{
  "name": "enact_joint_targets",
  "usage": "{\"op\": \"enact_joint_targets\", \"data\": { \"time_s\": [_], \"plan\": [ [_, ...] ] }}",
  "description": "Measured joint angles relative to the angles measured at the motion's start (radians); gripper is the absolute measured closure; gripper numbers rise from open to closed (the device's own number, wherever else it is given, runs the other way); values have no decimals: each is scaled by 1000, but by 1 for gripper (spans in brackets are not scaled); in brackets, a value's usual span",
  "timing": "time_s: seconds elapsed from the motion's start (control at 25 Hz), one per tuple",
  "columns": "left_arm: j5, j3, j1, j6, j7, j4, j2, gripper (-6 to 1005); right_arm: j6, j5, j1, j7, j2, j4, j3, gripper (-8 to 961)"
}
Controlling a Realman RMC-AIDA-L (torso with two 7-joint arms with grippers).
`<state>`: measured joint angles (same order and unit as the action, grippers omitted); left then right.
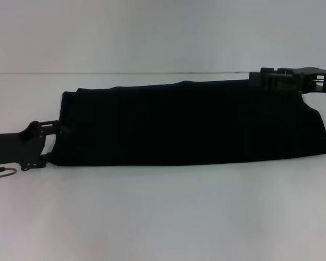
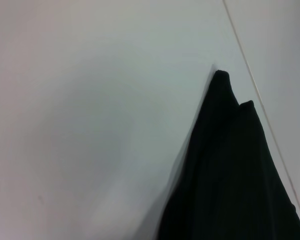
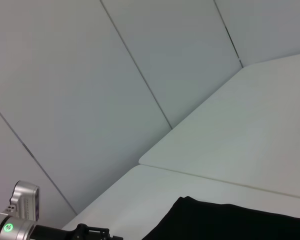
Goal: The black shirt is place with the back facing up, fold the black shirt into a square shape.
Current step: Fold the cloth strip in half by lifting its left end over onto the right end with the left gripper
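Head view: black shirt point(image 1: 190, 124) lies as long folded band across desk point(image 1: 163, 217). Left gripper point(image 1: 53, 142) at near-left end, right gripper point(image 1: 263, 79) at far-right corner, likely for crosswise fold; left gripper open, not gripping cloth; whether right gripper's fingers grip cloth, cannot tell.

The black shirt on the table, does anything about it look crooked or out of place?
Slightly. The black shirt lies as a long folded band on the white table, but its far edge is wavy and its right end flares wider than its left. The left gripper and right gripper sit at opposite ends.
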<state>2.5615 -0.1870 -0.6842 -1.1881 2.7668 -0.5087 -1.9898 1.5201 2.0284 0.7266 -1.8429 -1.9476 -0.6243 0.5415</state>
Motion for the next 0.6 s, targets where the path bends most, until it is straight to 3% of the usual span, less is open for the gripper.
{"op": "enact_joint_targets", "data": {
  "time_s": [0.6],
  "plan": [
    [6,-2,28,-60,-27,-127,21,234,4,-13,-3,-1,2,0,0,249]
  ]
}}
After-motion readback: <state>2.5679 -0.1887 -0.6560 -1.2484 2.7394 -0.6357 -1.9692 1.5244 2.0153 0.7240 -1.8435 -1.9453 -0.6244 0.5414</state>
